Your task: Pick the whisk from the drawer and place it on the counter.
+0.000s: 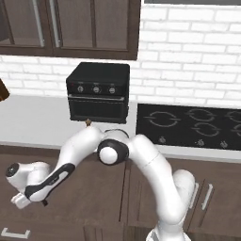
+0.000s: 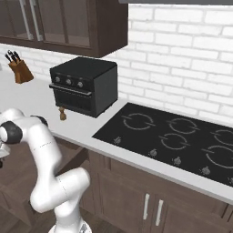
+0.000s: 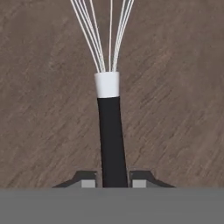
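Up close, the whisk (image 3: 111, 131) showed a smooth, thin black handle, a white collar and fine silver wires fanning outward. It lay over grainy brown wood, its handle pinched between the gripper (image 3: 113, 183) fingertips.

Whisk (image 3: 112, 131) showing black handle, white collar, silver-white wires, lying against brown wood-grain drawer (image 3: 175, 87) floor. Dark grey fingers (image 3: 87, 179). Bench (image 1: 33, 120) showing pale grey-white. Oven (image 1: 98, 92) black, stovetop (image 2: 177, 141) black with grey ring marks. Wall (image 2: 182, 54) showing white brick pattern; cabinets (image 1: 70, 23) dark brown.
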